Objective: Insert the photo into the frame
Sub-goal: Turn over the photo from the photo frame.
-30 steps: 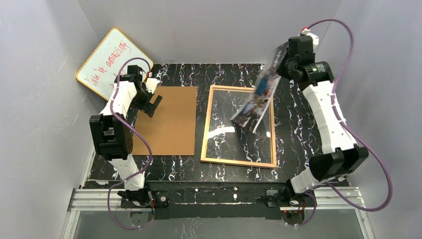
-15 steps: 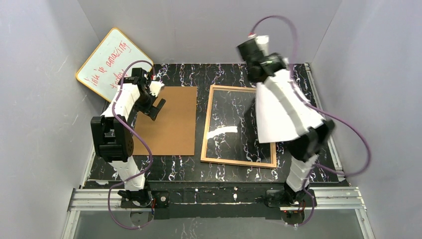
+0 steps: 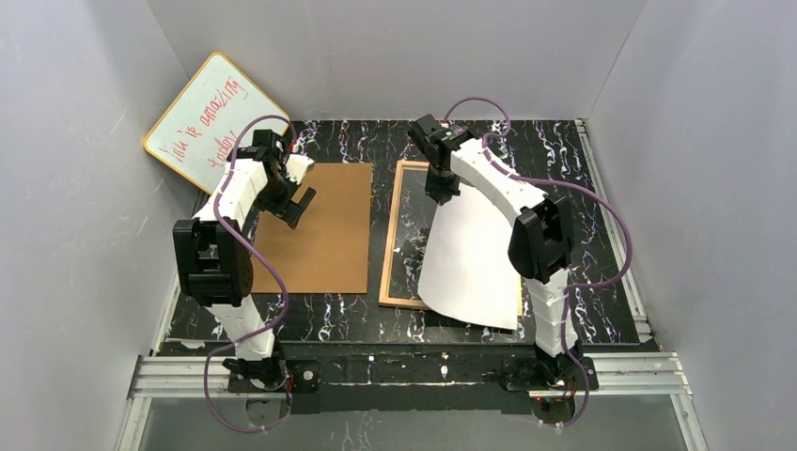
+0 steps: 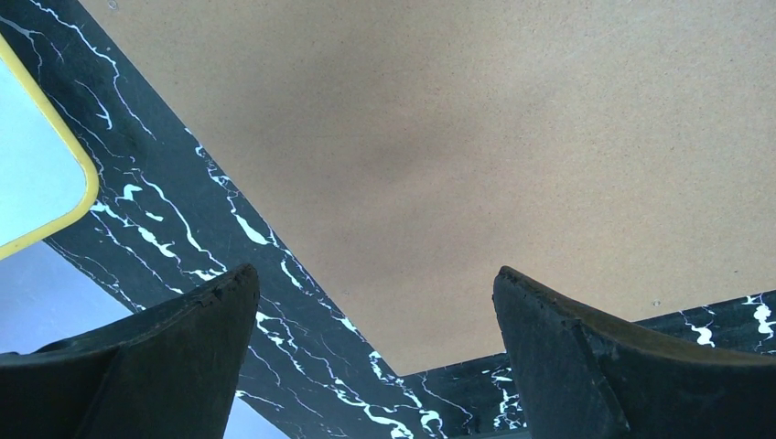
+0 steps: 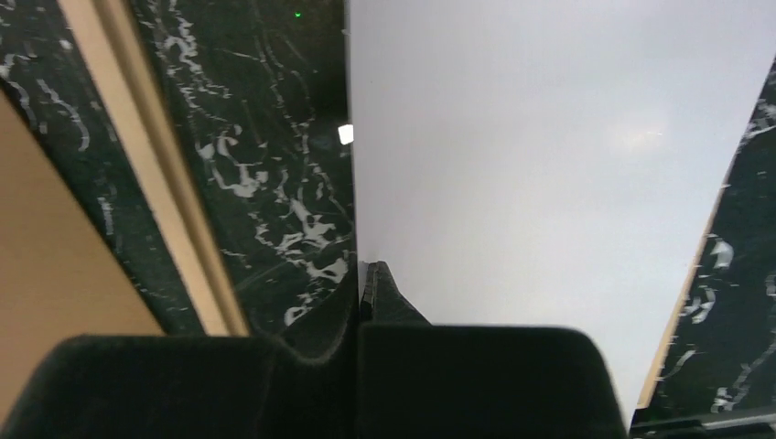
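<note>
- Left claw of mine hangs with its 2 dark fingers spread wide and nothing between them. It is above the left part of the flat brown fibreboard backing sheet. I judge this a waiting post: off the frame, yet close to the board.
- Behind it, the yellow-rimmed whiteboard with red writing leans in the left corner and plays no part in this job.
- That backing sheet lies flat on the black white-veined marbled tabletop, just beside the frame, with a narrow strip of table between them.
- Next comes the thin light-wood rectangular picture frame with a clear pane. It lies flat with its opening upward, ready to take the print from above.
- My right claw is pinched shut on the far edge of the large rectangular glossy paper photo, above the frame's far rail.
- I hold the photo white back up, so I take the picture side to face the pane. It slopes and curves from my grip toward the near rail, covering the right part of the frame.
- Its near edge appears to run past the near rail, and its sides are not parallel to the rails. I judge it needs squaring and lowering before I let go.
</note>
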`<state>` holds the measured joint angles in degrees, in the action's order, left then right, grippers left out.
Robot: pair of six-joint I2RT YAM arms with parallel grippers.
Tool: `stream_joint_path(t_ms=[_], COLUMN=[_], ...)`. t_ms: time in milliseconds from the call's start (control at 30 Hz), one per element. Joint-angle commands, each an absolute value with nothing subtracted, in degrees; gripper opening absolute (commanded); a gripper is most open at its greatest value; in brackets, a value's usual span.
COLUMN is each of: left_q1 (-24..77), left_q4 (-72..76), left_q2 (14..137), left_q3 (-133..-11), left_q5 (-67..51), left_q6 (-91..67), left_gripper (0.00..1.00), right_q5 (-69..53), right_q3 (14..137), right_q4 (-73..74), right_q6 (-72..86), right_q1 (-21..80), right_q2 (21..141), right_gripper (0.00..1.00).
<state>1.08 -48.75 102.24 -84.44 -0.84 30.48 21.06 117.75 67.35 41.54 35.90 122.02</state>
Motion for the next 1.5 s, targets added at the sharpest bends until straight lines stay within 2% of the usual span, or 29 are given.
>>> stream_joint_path(t_ms=[0,167,767,1367,1400,1467], left_q1=[1.0,1.1,1.1,1.0,1.0,1.0], left_q4=[-49.0,-48.3,-47.5,-47.9,-47.9,-47.9], left_q2=[98.3,97.7,98.3,98.6,98.6,98.8], left_q3=[-83.1,-82.1,-82.1,-82.6,-82.7,-82.7], left_q5=[-0.8,1.2,2.0,1.7,1.6,1.5], left_q6=[31.0,31.2,31.0,31.4,31.4,31.4], left_gripper=[0.98,0.98,0.98,0.98,0.98,0.98], right_q5=[15.2,16.7,22.3,19.4,19.6,18.9], right_q3=[116.6,116.8,119.9,116.8,116.6,116.9], right_q4=[61.6,55.8,54.0,53.8,53.9,53.8], right_q6=[51.0,46.3,31.5,38.6,38.8,38.9], right_q1=[35.8,35.8,35.7,35.6,35.6,35.5], right_q2=[118.3,119.2,125.4,124.0,123.9,124.2], right_gripper=[0.01,0.01,0.01,0.01,0.08,0.28])
